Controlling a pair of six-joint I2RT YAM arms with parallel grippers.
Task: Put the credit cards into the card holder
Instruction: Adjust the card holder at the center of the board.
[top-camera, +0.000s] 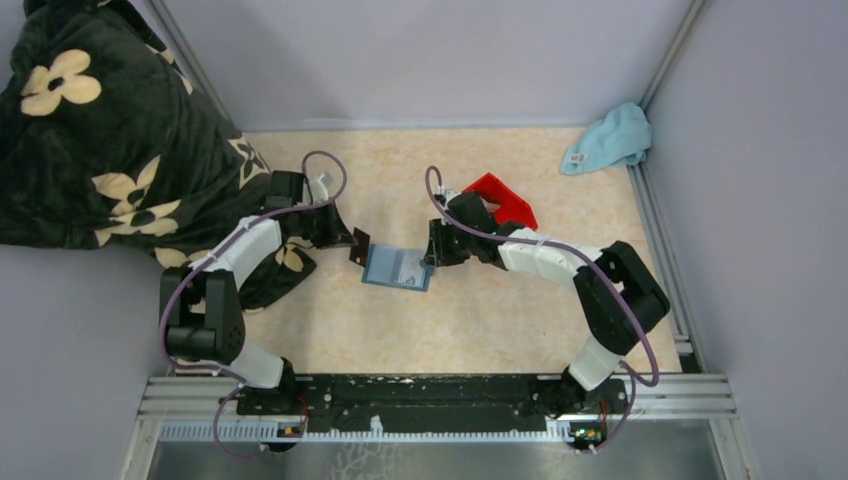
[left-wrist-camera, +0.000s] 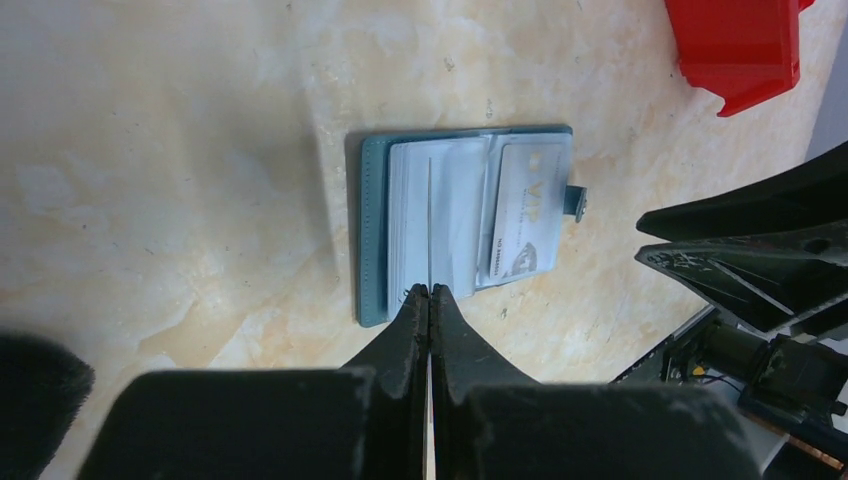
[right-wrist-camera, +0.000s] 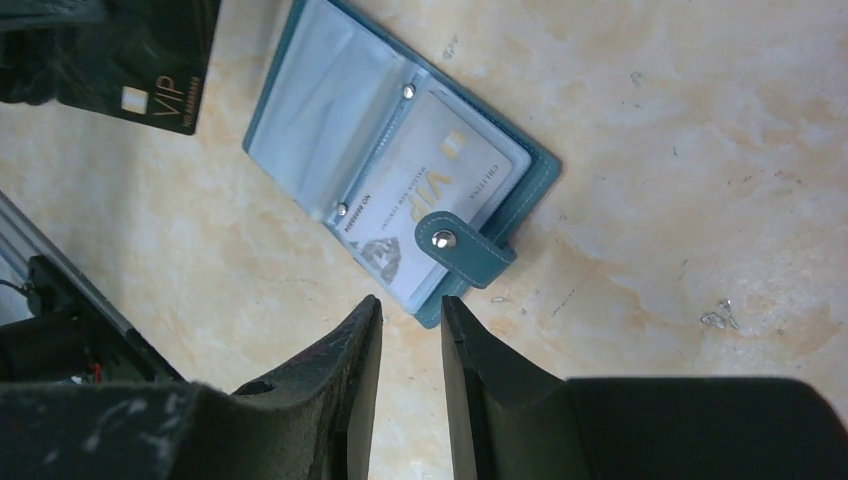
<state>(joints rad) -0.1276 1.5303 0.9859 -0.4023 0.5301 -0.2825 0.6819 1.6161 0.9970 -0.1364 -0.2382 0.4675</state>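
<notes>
Teal card holder (right-wrist-camera: 330, 110) lies open, silver card (right-wrist-camera: 430, 190) sleeved; left gripper (left-wrist-camera: 429, 290) pinches a black card (right-wrist-camera: 150, 70), right gripper (right-wrist-camera: 410, 305) parted

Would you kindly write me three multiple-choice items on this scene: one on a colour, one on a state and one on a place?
1. What colour is the card in the left gripper?
A silver
B black
C red

2. How do the jaws of the right gripper stand?
A shut on a card
B shut, empty
C apart, empty

3. Where is the silver card?
A in a sleeve of the holder
B in the right gripper
C in the left gripper

Answers:
1 B: the right wrist view shows it dark, with gold lettering.
2 C: a gap shows between the fingers, with nothing in it.
3 A: it lies behind clear plastic in the open holder.
</notes>
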